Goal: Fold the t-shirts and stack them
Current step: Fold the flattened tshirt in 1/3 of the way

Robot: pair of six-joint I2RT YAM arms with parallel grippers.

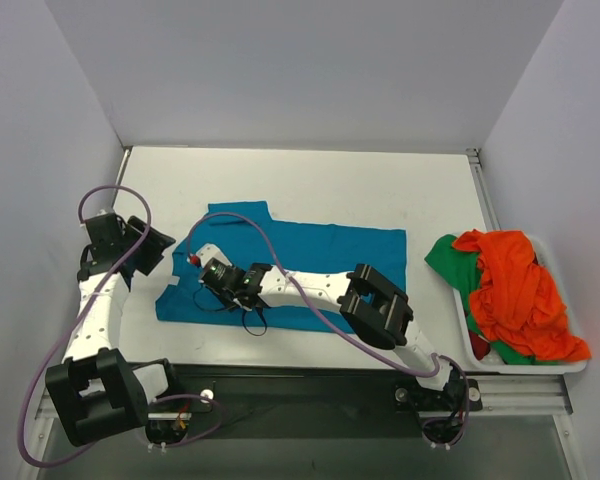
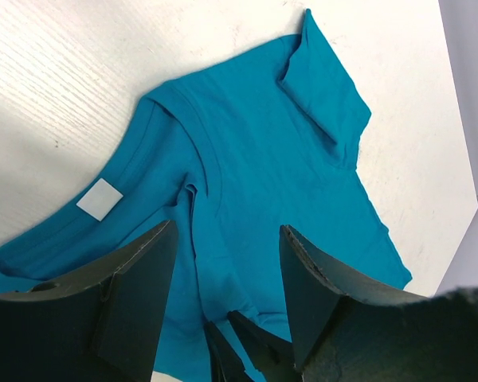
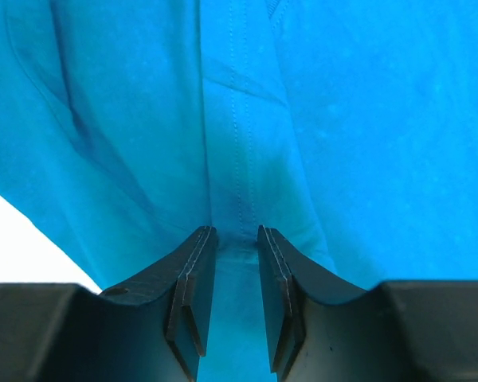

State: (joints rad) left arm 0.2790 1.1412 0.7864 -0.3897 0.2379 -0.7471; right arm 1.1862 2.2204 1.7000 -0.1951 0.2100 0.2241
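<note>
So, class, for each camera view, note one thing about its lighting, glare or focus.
Top external: soft, even light on the teal t-shirt, with only faint shadows under the arms. Left wrist: the white table is very bright, and the left gripper is near-black. Right wrist: the shirt stitching is sharp, the right gripper is dark, and the table corner is blown out.

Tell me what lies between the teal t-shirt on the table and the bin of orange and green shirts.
Only a strip of bare table separates the teal t-shirt from the bin, as the top view shows.
</note>
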